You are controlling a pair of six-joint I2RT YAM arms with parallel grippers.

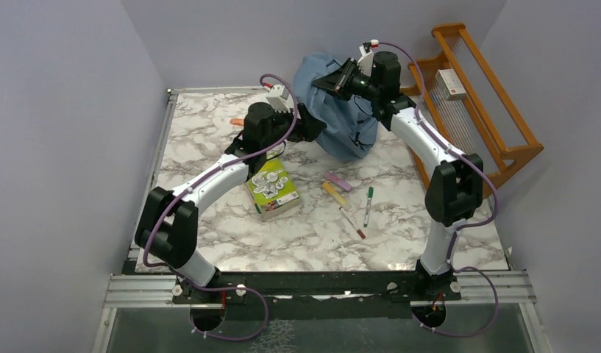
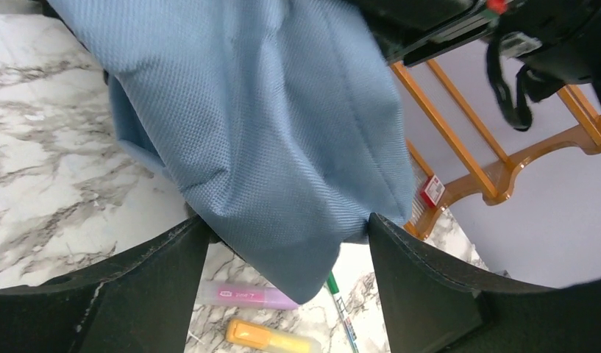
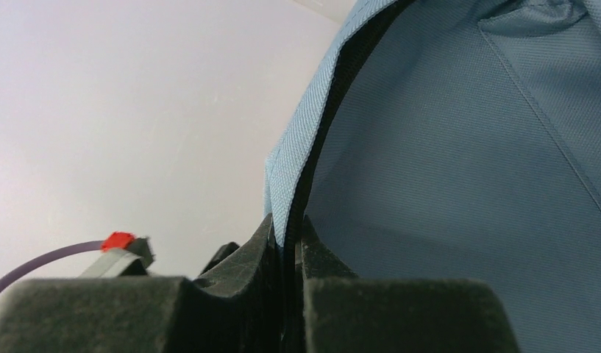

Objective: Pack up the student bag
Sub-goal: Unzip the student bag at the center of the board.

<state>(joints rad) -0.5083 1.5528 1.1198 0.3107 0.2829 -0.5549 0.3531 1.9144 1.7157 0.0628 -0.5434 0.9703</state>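
While the right tool [image 3: 288, 234] pinches the rim of the student bag [image 1: 350, 132], the left tool [image 2: 286, 246] stands spread with bag fabric hanging between its jaws; the bag is at one o'clock on the tabletop [image 1: 201, 140].

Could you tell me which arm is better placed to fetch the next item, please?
Probably left. The right end effector is shut on the rim of the student bag; the left end effector is open, nearer the book.
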